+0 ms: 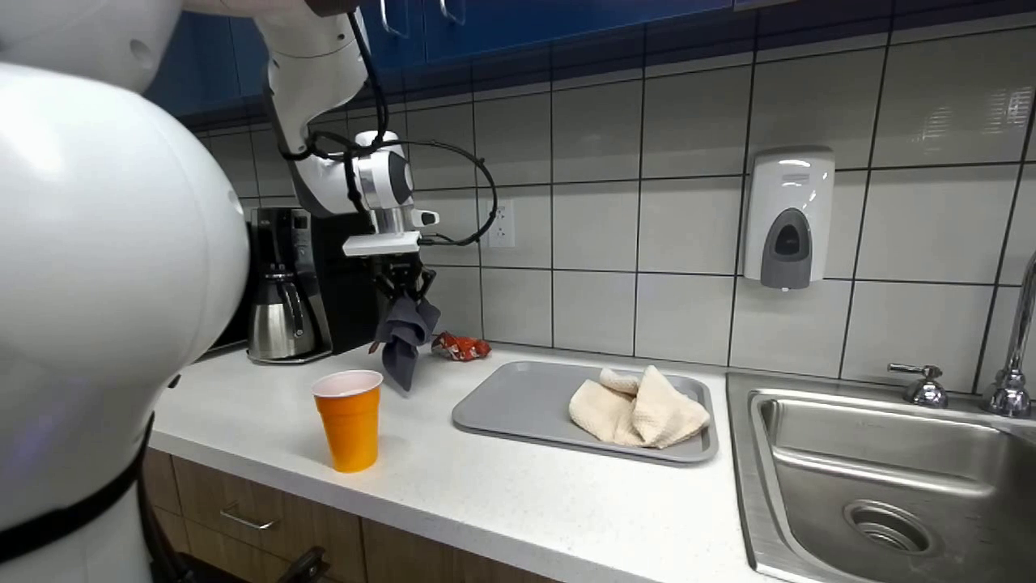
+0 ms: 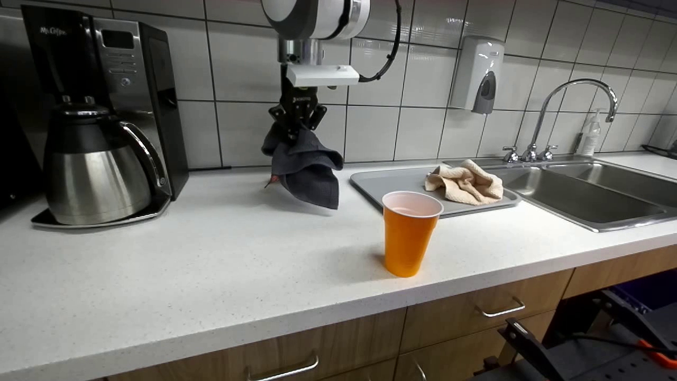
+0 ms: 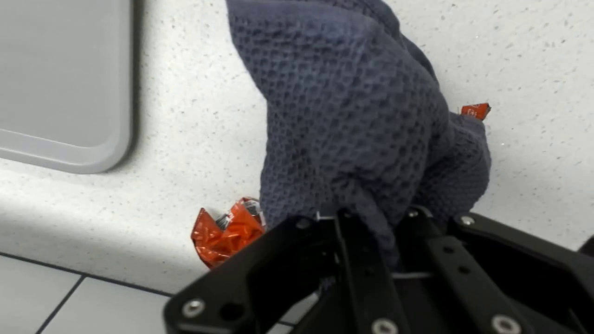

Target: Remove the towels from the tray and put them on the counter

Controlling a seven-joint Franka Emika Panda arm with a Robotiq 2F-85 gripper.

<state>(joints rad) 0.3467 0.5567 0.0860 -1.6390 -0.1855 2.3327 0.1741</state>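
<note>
"What's the wall [image 1: 688, 227] like?"
"Pale, glossy tiles [image 1: 595, 227], with light [image 1: 1012, 105] glinting off them in both exterior views."
"And above?"
"Blue cupboards [image 1: 558, 28] across the top."
"Lower down?"
"Wood-fronted drawers [image 2: 455, 323] with metal handles [image 2: 502, 312], and a steel sink [image 1: 874, 457]."

The dark towel [image 3: 348, 102] is rough, dimpled cloth.

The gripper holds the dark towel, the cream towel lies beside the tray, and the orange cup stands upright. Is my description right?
Not entirely: the cream towel lies on the gray tray, not beside it, as both exterior views show. The rest is right: the gripper holds the dark towel, and the orange cup stands upright.
</note>
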